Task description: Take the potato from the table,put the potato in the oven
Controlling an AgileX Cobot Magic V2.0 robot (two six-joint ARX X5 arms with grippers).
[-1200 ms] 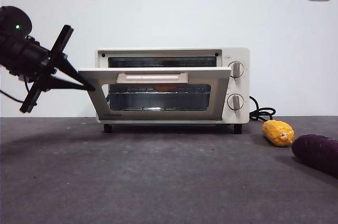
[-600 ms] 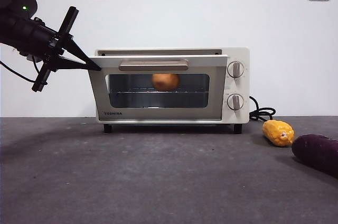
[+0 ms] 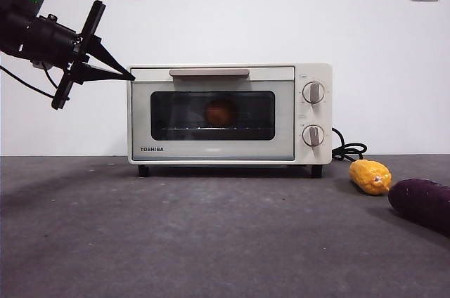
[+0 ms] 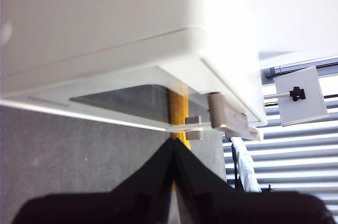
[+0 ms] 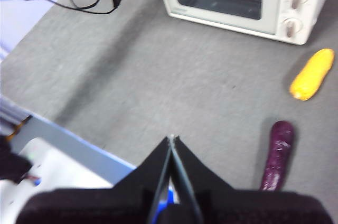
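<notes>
Potato point(image 3: 221, 112) behind closed oven point(image 3: 229, 114) door; corn point(image 3: 370, 176), eggplant point(image 3: 422, 204) aside; left end effector point(image 3: 129, 76) clenched.

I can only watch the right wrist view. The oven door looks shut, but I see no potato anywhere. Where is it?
Observer: In the front view the potato shows dimly through the dark glass of the oven, so it is inside.
Operator: And that other black pincer up by the oven, is it holding anything?
Observer: No. The left wrist view shows the left pincer shut to a point with nothing in it, its tip close by the door's edge. The front view puts it at the door's top corner, on the side away from the knobs. I cannot tell whether it touches.
</notes>
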